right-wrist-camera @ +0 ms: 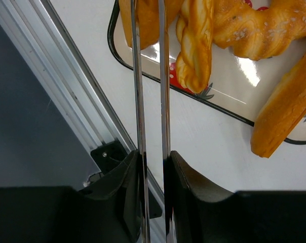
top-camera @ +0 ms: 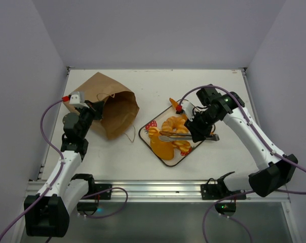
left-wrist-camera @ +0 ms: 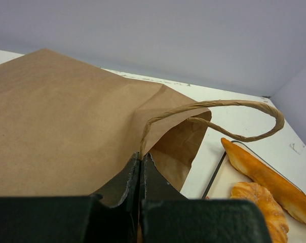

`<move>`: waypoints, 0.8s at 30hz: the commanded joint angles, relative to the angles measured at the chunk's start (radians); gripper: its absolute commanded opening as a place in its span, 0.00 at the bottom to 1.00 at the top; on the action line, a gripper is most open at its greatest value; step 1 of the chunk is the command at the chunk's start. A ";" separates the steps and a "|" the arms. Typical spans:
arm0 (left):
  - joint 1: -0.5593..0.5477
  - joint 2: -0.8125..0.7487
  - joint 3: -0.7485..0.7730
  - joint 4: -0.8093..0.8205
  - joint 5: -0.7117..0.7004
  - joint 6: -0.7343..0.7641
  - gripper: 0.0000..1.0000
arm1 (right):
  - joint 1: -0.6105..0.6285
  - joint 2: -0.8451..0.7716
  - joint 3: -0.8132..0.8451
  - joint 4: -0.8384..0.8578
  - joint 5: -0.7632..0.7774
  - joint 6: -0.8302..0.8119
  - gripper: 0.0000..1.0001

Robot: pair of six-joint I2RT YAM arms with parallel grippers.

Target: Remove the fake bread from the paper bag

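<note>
A brown paper bag [top-camera: 115, 104] lies on its side at the left of the white counter [top-camera: 219, 86], mouth turned toward the middle, while the fake bread [top-camera: 165, 147] sits heaped on a strawberry-printed tray [top-camera: 149, 125] just right of it, apart from the bag. The left tool [top-camera: 96, 109] is closed tight on the bag's rim. In the left wrist view, its dark fingers [left-wrist-camera: 127, 182] pinch the paper edge between them, and one twisted-paper handle [left-wrist-camera: 234, 107] arcs out above the counter toward the tray. Past that loop a long baguette [left-wrist-camera: 267, 182] lies along the tray's far side, with a ridged golden piece [left-wrist-camera: 259, 207] beside it.

On the right, the right tool [top-camera: 196, 132] is clamped on a pair of metal tongs [top-camera: 173, 134], whose thin arms reach leftward over the pile. The right wrist view shows the two steel arms pressed close together between the fingers [right-wrist-camera: 186, 177] and running out over the tray's black rim. The tips pass out of the frame, so whether they grip any bread cannot be told. Under them lie a twisted bread stick [right-wrist-camera: 196, 45], a seeded braided loaf [right-wrist-camera: 254, 30] and the cut end of the baguette, which overhangs the rim. The counter's aluminium rail [right-wrist-camera: 56, 76] runs along the near edge.
</note>
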 commanded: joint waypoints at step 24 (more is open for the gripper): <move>0.004 -0.007 0.014 0.017 0.005 0.007 0.00 | 0.001 0.082 0.094 -0.162 -0.136 0.008 0.27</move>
